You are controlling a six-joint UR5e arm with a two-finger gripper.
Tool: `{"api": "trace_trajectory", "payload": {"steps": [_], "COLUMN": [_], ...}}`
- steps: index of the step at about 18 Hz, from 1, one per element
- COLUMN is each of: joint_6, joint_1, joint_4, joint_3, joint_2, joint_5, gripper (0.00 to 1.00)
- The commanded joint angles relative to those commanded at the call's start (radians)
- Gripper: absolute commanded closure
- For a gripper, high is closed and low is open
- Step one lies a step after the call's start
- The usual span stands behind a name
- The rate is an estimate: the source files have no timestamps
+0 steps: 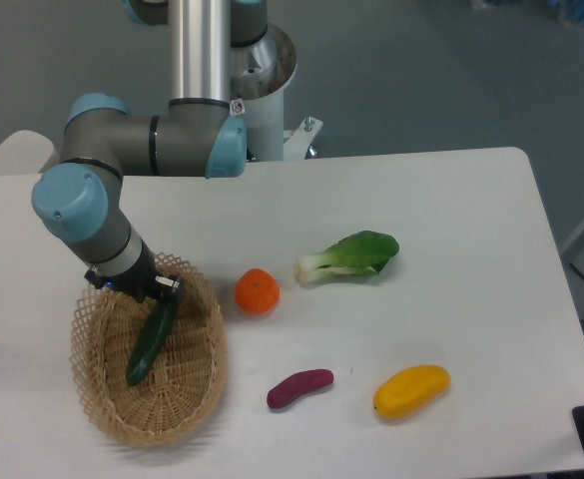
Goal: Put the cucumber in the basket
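The wicker basket (177,399) sits at the front left of the white table. The dark green cucumber (149,345) lies slanted inside it, its upper end at my gripper. My gripper (161,299) hangs over the basket's back rim, right at the cucumber's upper end. The fingers are mostly hidden by the wrist, so I cannot tell whether they grip the cucumber or stand open around it.
An orange (257,291) lies just right of the basket. A bok choy (351,255) lies in the middle of the table. A purple sweet potato (299,388) and a yellow mango (411,390) lie near the front edge. The arm's base (234,70) stands at the back.
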Motion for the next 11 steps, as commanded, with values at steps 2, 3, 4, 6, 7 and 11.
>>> {"api": "trace_trajectory", "payload": {"steps": [2,3,4,6,7,11], "joint_6": [0.029,0.049,0.067,0.162,0.237,0.45], "joint_1": [0.011,0.029,0.056,0.098,0.113,0.19], "joint_4": [-0.002,-0.005,-0.005,0.0,0.005,0.031], "joint_3": [0.049,0.08,0.11,0.153,0.164,0.172], "joint_2": [-0.003,-0.003,-0.008,-0.015,-0.015,0.003], "joint_5": [0.015,0.015,0.009,0.0,-0.001,-0.003], "gripper": [0.0,0.0,0.0,0.0,0.0,0.0]}}
